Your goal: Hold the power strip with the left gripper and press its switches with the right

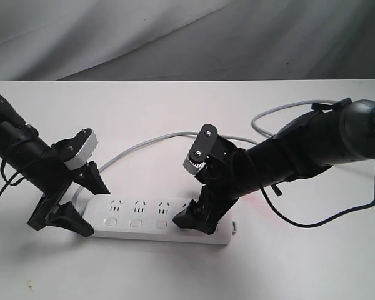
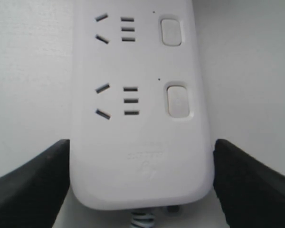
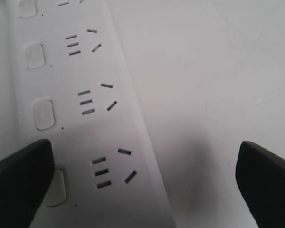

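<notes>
Between the clamped jaws of the left tool (image 2: 141,185), the power strip (image 1: 150,215) lies flat on the worktop (image 1: 300,262), while the right tool (image 3: 142,183), spread wide, holds one fingertip (image 3: 19,183) partly over a switch (image 3: 57,187): pressing is in hand, and it needs that fingertip lowered squarely.

White, matte surface (image 1: 175,106). On it, flat and socket-side up, a long white power strip (image 1: 147,215) with a row of switches (image 1: 136,223) along its near side. Behind, a grey cord (image 1: 144,142) curving across toward the far right edge.
</notes>
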Robot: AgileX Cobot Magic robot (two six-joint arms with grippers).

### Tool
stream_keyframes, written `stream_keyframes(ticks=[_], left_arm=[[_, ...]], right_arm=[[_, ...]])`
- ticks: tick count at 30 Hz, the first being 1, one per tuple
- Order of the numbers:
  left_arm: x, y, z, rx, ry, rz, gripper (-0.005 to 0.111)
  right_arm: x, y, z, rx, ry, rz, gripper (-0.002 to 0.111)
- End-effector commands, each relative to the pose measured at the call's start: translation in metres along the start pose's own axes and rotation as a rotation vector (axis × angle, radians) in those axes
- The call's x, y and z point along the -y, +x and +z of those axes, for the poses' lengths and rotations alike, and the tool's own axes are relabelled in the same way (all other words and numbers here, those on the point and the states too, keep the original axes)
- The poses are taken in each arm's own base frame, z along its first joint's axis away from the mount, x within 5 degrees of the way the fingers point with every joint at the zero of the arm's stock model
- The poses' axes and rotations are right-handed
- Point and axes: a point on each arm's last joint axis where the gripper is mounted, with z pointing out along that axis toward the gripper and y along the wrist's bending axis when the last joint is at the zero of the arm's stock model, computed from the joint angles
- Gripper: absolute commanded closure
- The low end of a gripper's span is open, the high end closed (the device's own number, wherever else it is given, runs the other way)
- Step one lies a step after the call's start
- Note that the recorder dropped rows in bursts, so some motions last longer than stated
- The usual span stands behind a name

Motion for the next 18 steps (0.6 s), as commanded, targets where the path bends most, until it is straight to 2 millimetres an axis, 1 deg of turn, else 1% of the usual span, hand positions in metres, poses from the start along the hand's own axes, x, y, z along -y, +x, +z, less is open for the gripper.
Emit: stream_keyframes(ticks=[1, 5, 10, 18], left_arm=[[0.001, -0.001, -0.001, 0.001, 0.006, 0.009, 0.052], [0.001, -0.001, -0.001, 0.001, 0.006, 0.009, 0.052], [0.001, -0.001, -0.001, 0.001, 0.006, 0.009, 0.052], [0.001, -0.001, -0.001, 0.001, 0.006, 0.009, 0.052]], right_arm=[[0.005, 0.013, 0.005, -0.077, 0.046, -0.055, 0.014], [0.008, 0.015, 0.004, -0.090, 0.047, -0.055, 0.014], [0.017, 0.024, -0.002, -0.122, 0.055, -0.022, 0.014], [0.017, 0.024, -0.002, -0.122, 0.053, -0.018, 0.014]])
